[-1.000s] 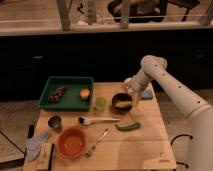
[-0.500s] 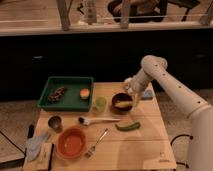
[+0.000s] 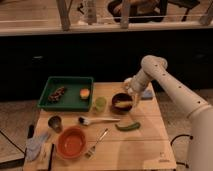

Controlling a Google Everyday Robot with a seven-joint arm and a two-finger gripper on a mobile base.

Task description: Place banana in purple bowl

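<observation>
The short pale yellow banana point(image 3: 124, 105) is seen lying in the small round dark purple bowl point(image 3: 115, 99), with the white gripper point(image 3: 131, 94) poised just above. Whether it is gripped cannot be told; release and a clean lift are judged due next.

Pale yellow banana point(image 3: 124, 104) is in the dark purple bowl point(image 3: 115, 98); white tool point(image 3: 131, 94) hangs at its right rim. The tray point(image 3: 67, 79) is green, the large bowl point(image 3: 60, 143) orange.

The white arm point(image 3: 176, 96) reaches up from the near right to a high, bent elbow — from there the forearm slopes down and left to the pincer point(image 3: 129, 95), low over the tabletop's point(image 3: 145, 148) far right.
</observation>
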